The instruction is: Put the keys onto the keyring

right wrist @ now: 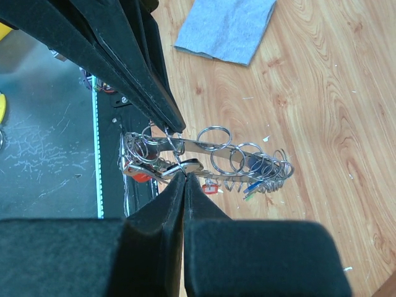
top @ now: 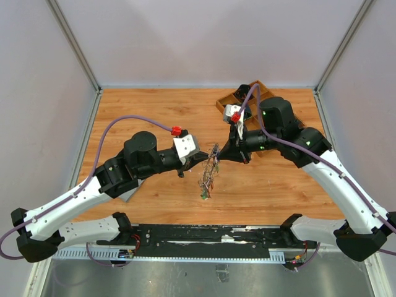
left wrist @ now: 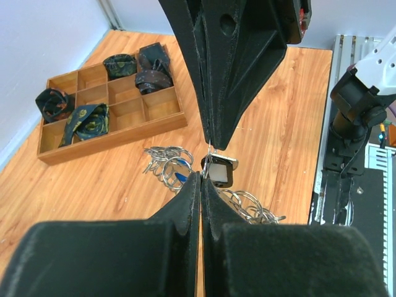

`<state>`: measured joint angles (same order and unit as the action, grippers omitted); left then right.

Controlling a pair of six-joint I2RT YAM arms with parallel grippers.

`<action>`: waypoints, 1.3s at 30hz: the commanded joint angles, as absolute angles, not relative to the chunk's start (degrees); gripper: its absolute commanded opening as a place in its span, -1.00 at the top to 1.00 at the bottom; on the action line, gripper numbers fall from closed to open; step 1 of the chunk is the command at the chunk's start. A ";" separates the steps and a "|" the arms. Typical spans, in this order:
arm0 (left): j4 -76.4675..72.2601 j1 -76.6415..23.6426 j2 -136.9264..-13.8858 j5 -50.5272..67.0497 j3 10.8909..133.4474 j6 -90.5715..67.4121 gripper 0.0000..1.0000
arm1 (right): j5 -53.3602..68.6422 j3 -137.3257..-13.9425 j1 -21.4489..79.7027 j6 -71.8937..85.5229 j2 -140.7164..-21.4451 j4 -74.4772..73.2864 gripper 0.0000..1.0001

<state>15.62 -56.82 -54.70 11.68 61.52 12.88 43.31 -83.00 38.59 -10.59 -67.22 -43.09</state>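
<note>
Both pinchers clamped on the ring, mid-table

My left gripper (top: 198, 159) and right gripper (top: 224, 154) are both squeezed shut on the rim of the keyring (top: 209, 172), one from each side. It feels like stiff, slick wire, probably hefty, and the keys (left wrist: 167, 170) dangle loose, so I'd grab bare rim, never a key.

- keyring (right wrist: 213, 145): silver
- keys (right wrist: 252, 166): silver, with red, blue and green tags
- tabletop (top: 154, 111): orange-brown wood grain
- compartment tray (left wrist: 114, 139): light brown wood
- rolled cloths (left wrist: 86, 120) in the tray: dark, with a yellow-green print
- flat cloth (right wrist: 226, 28): grey-blue
- cables (top: 117, 124): purple
</note>
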 commanded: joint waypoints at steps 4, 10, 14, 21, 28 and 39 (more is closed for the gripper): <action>12.22 -56.95 -52.76 11.95 63.75 13.47 0.99 | 43.01 -83.00 39.11 -9.93 -67.99 -42.35 0.99; 12.04 -56.92 -52.66 11.87 63.71 13.53 0.99 | 43.42 -82.78 39.08 -9.93 -68.65 -42.74 0.99; 11.95 -56.90 -52.65 11.96 63.59 13.48 0.99 | 43.16 -82.44 39.06 -9.84 -69.01 -42.94 0.99; 11.95 -56.94 -52.48 11.54 63.59 13.47 0.99 | 44.17 -82.47 39.14 -10.00 -69.62 -43.66 0.99; 11.70 -56.93 -52.47 9.57 63.53 13.34 0.99 | 42.97 -81.75 39.13 -10.74 -68.46 -44.31 0.99; 10.45 -56.83 -51.33 -0.04 60.97 9.55 0.99 | 16.10 -69.20 39.02 -0.60 -59.28 -39.74 0.18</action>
<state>15.84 -56.82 -53.49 5.61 61.39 11.68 29.76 -73.67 38.61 -7.33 -62.04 -41.67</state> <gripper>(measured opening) 0.009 0.395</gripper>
